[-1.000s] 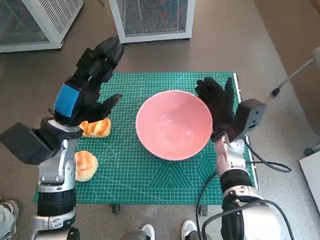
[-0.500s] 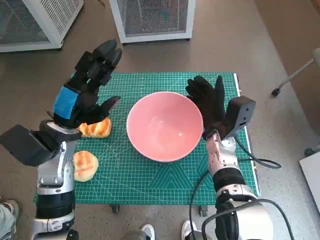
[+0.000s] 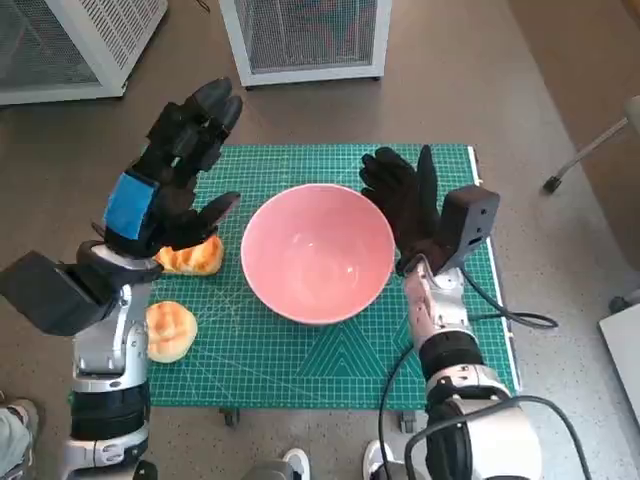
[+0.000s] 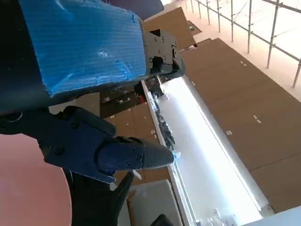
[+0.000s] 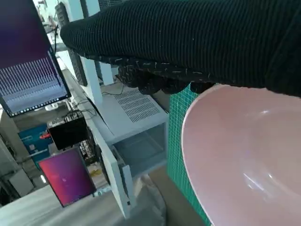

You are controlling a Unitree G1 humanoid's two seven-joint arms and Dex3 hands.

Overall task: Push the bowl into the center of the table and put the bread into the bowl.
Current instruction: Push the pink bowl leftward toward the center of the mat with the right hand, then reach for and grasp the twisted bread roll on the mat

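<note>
A large pink bowl (image 3: 316, 250) sits near the middle of the green cutting mat (image 3: 300, 370); its rim also fills the right wrist view (image 5: 244, 155). My right hand (image 3: 402, 203) in the black glove presses flat against the bowl's right side, fingers spread. Two pieces of bread lie at the mat's left: a golden roll (image 3: 192, 257) and a round bun (image 3: 168, 331) nearer the front. My left hand (image 3: 172, 170) hovers raised above the golden roll, fingers apart, holding nothing.
Two white perforated cabinets (image 3: 305, 35) stand on the floor behind the table. A chair base (image 3: 590, 150) is at the right. A cable (image 3: 500, 318) trails from my right wrist over the mat's right edge. A shoe (image 3: 14, 420) shows at lower left.
My right hand has pushed the bowl leftward toward the mat's center. The left hand has stayed raised above the golden roll.
</note>
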